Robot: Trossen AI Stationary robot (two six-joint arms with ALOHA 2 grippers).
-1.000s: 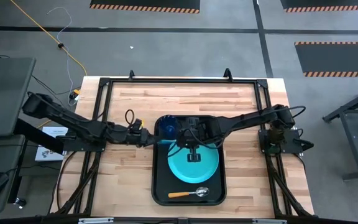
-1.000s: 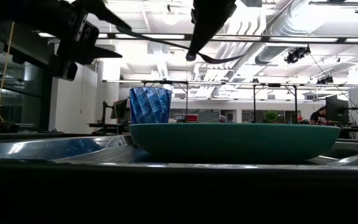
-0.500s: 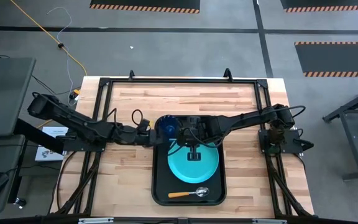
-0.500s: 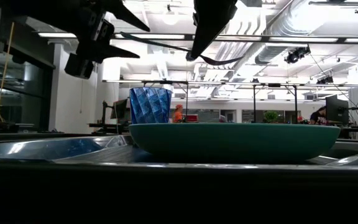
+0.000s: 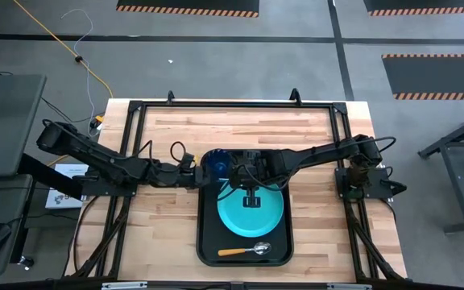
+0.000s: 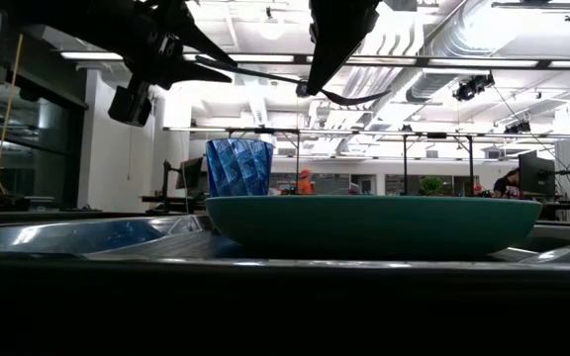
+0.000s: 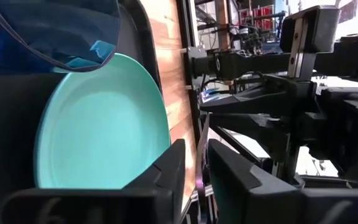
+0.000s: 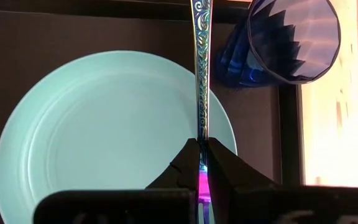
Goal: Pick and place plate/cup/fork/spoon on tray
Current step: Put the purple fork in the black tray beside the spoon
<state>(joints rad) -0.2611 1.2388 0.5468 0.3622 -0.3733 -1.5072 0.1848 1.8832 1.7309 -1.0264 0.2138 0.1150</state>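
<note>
The teal plate (image 5: pixel 250 211) lies in the black tray (image 5: pixel 205 234). The dark-blue cup (image 5: pixel 216 163) stands upright in the tray's far left corner. The spoon (image 5: pixel 245 250) lies at the tray's near end. The thin fork (image 6: pixel 265 75) hangs roughly level, high above the cup and plate. My right gripper (image 6: pixel 307 89) comes down from above and is shut on it. My left gripper (image 6: pixel 224 64) reaches in from the table's left, with its fingers closed around the fork's handle end. My left gripper has the fork's handle end (image 7: pixel 201 144) between its two fingers, edge-on in the narrow gap. It comes in about level from the table's left, roughly in line with the fork. The fork is clear of the tray. My right gripper pinches the fork's patterned handle (image 8: pixel 201 134) between its two fingers, near the middle of the fork's length. The fingers point down from above and lie across it. The fork hangs roughly level above the plate, its curved head end (image 6: pixel 374 95) sticking out past the fingers.
A black metal frame (image 5: pixel 232 103) runs around the wooden tabletop. Bare wood (image 5: pixel 159 234) lies to the tray's left, and more to its right. A person in orange (image 6: pixel 305 182) shows far off in the room behind.
My left gripper has moved toward the table's right, up to the fork's handle end. Its fingers, spread wide a moment ago, have closed around that end. The fork, the right gripper and everything on the tray have stayed where they were.
</note>
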